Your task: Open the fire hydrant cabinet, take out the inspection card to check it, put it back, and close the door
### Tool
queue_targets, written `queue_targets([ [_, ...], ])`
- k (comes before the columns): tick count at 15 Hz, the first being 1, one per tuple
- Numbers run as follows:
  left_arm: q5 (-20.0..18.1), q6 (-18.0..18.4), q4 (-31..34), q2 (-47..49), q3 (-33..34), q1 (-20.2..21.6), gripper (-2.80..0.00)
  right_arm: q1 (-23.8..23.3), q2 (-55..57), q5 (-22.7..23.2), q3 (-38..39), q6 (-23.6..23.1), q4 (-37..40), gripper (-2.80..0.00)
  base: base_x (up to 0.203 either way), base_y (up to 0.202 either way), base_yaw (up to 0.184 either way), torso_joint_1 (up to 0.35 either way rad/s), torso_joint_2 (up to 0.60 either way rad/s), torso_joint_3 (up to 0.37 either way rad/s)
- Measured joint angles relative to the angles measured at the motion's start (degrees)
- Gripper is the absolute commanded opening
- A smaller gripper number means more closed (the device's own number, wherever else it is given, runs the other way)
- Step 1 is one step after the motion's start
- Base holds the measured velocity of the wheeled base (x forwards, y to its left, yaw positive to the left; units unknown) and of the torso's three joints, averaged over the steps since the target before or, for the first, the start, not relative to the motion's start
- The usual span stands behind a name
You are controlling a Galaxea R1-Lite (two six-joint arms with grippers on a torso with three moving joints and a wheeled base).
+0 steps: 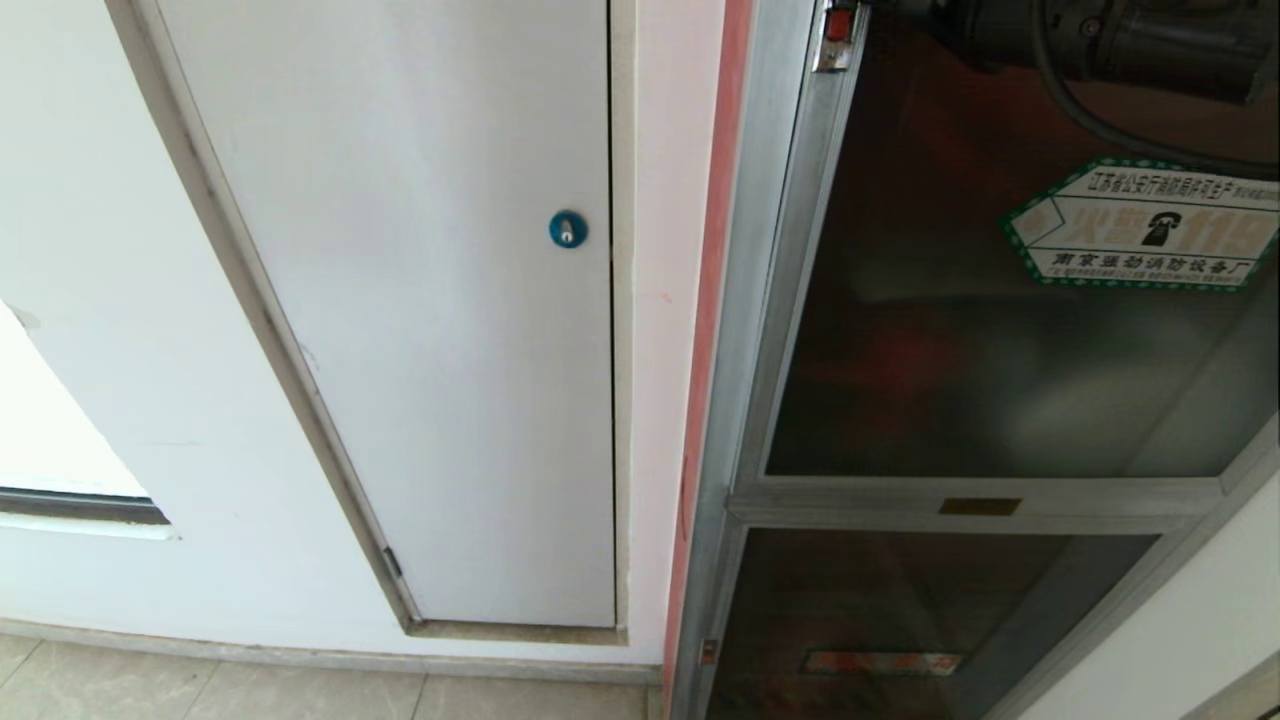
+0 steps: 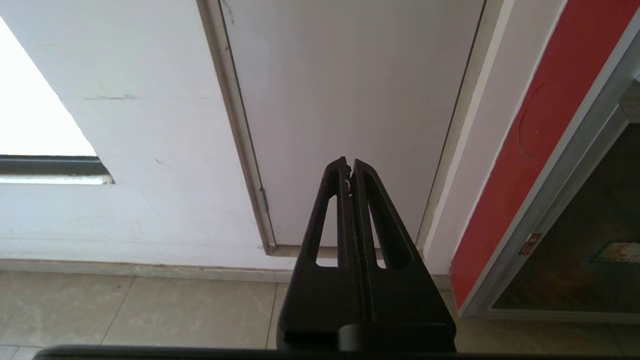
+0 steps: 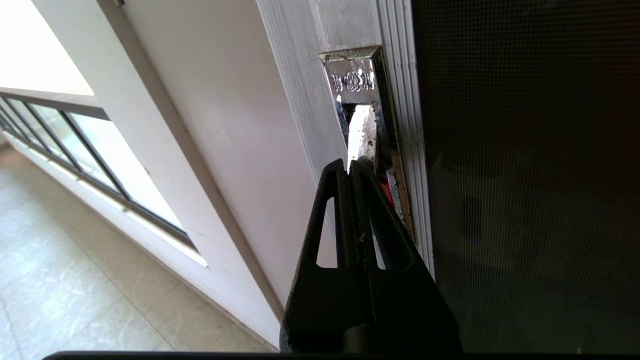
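The fire hydrant cabinet [image 1: 745, 300] stands on the right in its silver metal frame. Its door [image 1: 950, 380], dark tinted glass with a green-edged "119" sticker [image 1: 1140, 225], looks closed. My right arm [image 1: 1120, 40] reaches in at the top right. My right gripper [image 3: 348, 167] is shut on nothing, with its tips right at the recessed metal latch [image 3: 356, 85] on the door's frame edge beside the glass [image 3: 525, 175]. My left gripper [image 2: 348, 165] is shut and empty, hanging low toward the white panel. The inspection card is hidden.
A plain white panel [image 1: 450, 350] with a blue round lock [image 1: 567, 229] sits left of the cabinet. A small brass plate [image 1: 980, 506] is on the crossbar above a lower glass panel [image 1: 900, 620]. Tiled floor [image 2: 150, 310] runs below; a window [image 3: 75, 145] is further left.
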Motion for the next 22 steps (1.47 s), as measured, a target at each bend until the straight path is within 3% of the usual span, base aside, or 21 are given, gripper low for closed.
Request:
queue_targets([
  [12,0.0,0.0,0.0,0.0,0.0,0.0,-2.80,0.2,-0.6,-0.1,1.2,0.1,0.4,-2.80,0.000,0.000,0.000,0.000,0.00,0.000],
  [22,0.0,0.0,0.0,0.0,0.0,0.0,-2.80,5.5,-7.4,-0.1,4.7,0.1,0.2,-2.80,0.000,0.000,0.000,0.000,0.00,0.000],
])
